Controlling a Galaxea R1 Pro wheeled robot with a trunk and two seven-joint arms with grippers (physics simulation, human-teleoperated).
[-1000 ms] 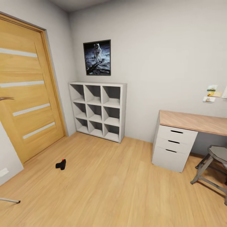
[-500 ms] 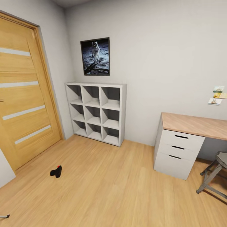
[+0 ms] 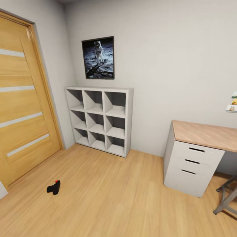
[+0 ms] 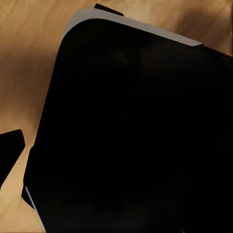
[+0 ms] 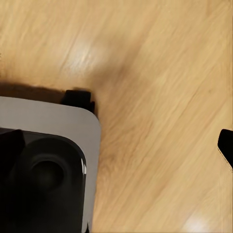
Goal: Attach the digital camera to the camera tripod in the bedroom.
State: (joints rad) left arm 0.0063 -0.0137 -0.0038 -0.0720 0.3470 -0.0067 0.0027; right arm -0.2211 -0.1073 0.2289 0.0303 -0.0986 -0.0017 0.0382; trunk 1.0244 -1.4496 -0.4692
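Wood flooring [image 3: 125, 197] runs under us in a white-walled room, seen from the head camera. We take the white cube shelf [image 3: 98, 120] against the far wall as our landmark: an astronaut poster [image 3: 98, 58] hangs above it, a wooden door [image 3: 23, 108] stands to its left, and a desk with white drawers [image 3: 192, 164] sits to its right. The digital camera [image 3: 53, 188] lies on the floor in front of the shelf, toward the door side, a small black shape with a red dot. We judge the task to be at its approach stage, the camera not yet picked up; the next move calls for driving closer and lowering an arm to it.

Our left wrist view looks onto a dark rounded body, which we take for the robot's own base, over the same floor; we cannot tell how that gripper's fingers stand.

Our right wrist view shows bare floor beside a grey-and-black housing; its fingers' state we likewise cannot tell.
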